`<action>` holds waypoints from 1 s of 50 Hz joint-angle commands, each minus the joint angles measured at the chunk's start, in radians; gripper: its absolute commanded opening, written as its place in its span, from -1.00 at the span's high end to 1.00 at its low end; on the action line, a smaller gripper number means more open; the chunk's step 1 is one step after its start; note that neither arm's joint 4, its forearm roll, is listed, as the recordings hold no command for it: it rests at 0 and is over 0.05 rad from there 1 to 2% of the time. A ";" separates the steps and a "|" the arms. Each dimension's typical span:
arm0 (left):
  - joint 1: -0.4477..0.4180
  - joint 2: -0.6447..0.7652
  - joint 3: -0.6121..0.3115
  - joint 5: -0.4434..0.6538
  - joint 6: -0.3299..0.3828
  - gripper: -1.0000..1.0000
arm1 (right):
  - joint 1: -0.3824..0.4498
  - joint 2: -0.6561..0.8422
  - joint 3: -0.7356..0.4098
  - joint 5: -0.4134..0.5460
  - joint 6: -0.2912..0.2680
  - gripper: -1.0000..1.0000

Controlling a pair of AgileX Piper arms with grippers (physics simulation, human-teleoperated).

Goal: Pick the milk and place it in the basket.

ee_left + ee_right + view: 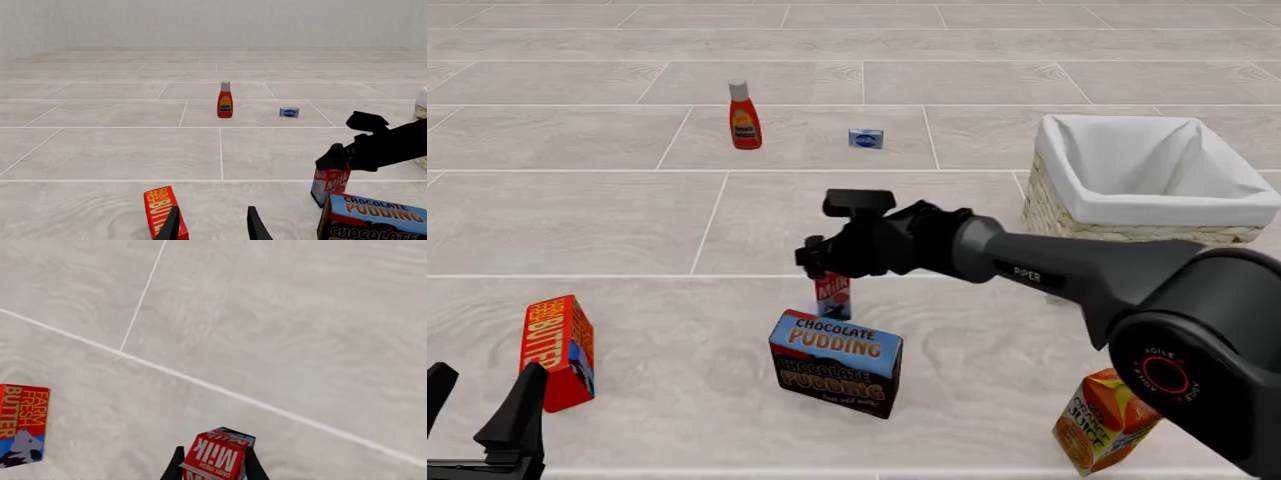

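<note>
The milk (pixel 833 297) is a slim red carton standing just behind the chocolate pudding box, slightly tilted. My right gripper (pixel 827 268) comes in from the right and is shut on the carton's top. In the right wrist view both fingers press the sides of the milk (pixel 220 457). The left wrist view shows the milk (pixel 330 185) under the black right gripper (pixel 337 160). The basket (pixel 1068 170), cream wicker with a white liner, stands at the right, behind the milk. My left gripper (pixel 481 400) is open and empty at the near left, its fingers (pixel 170 227) low in its own view.
A chocolate pudding box (pixel 837 362) lies right in front of the milk. A red butter box (pixel 558 350) stands near the left gripper. An orange juice carton (pixel 1105 420) is at the near right. A ketchup bottle (pixel 743 115) and a small blue box (pixel 866 138) stand far back.
</note>
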 commanded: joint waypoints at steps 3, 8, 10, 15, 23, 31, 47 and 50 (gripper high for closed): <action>0.000 0.000 0.000 0.000 0.000 -1.00 | -0.029 -0.067 0.023 -0.013 -0.035 1.00; 0.000 0.000 0.000 0.000 0.000 -1.00 | -0.038 -0.101 0.028 -0.013 -0.052 1.00; 0.000 0.000 0.000 0.000 0.000 -1.00 | -0.053 -0.127 0.041 -0.020 -0.068 1.00; 0.000 0.000 0.000 0.000 0.000 -1.00 | -0.068 -0.164 0.044 -0.019 -0.092 1.00; 0.000 0.000 0.000 0.000 0.000 -1.00 | -0.080 -0.212 0.051 -0.018 -0.114 1.00; 0.000 0.000 0.000 0.000 0.000 -1.00 | -0.111 -0.289 0.078 -0.039 -0.163 1.00; 0.000 0.000 0.000 0.000 0.000 -1.00 | -0.155 -0.390 0.077 -0.046 -0.238 1.00; 0.000 0.000 0.000 0.000 0.000 -1.00 | -0.169 -0.409 0.073 -0.043 -0.251 1.00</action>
